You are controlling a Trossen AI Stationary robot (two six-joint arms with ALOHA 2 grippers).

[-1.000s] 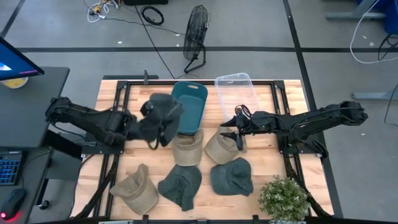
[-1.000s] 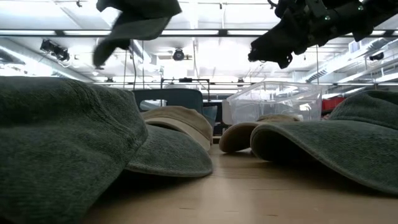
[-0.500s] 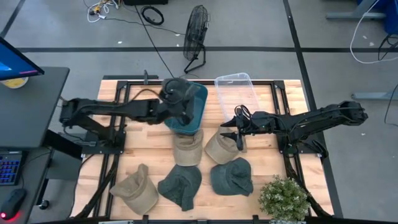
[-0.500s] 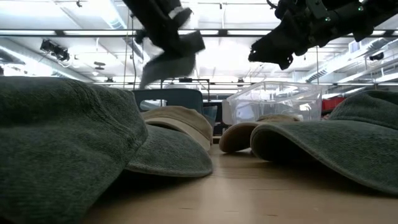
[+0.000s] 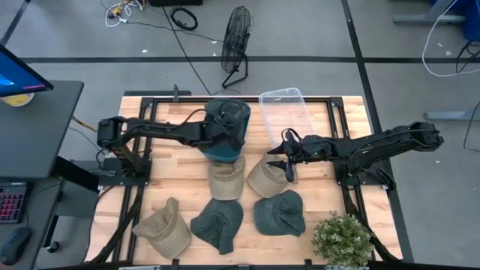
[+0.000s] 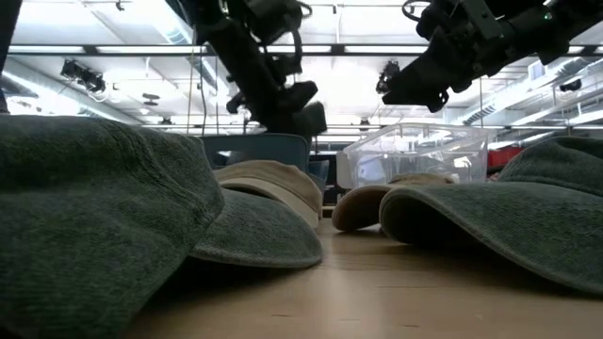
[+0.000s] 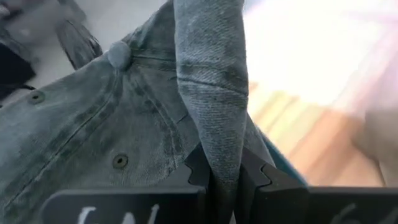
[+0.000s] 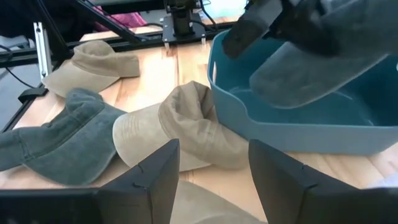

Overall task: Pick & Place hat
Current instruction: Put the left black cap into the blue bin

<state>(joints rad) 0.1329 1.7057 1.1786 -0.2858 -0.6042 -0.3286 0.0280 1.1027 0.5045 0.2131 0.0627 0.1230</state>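
Your left gripper [image 7: 222, 174] is pinching the crown of a soft grey-green cloth cap [image 7: 124, 124], and it holds the cap over the deep teal plastic bin [image 5: 229, 129] at the far edge of the wooden table [image 5: 172, 180], so I think you are about to drop it in. Your right gripper [image 8: 211, 168] waits with its fingers spread wide, near the middle of the table above a tan cloth cap [image 5: 268, 177], likely ready to grab that one next. More grey-green and tan caps lie along the near edge.
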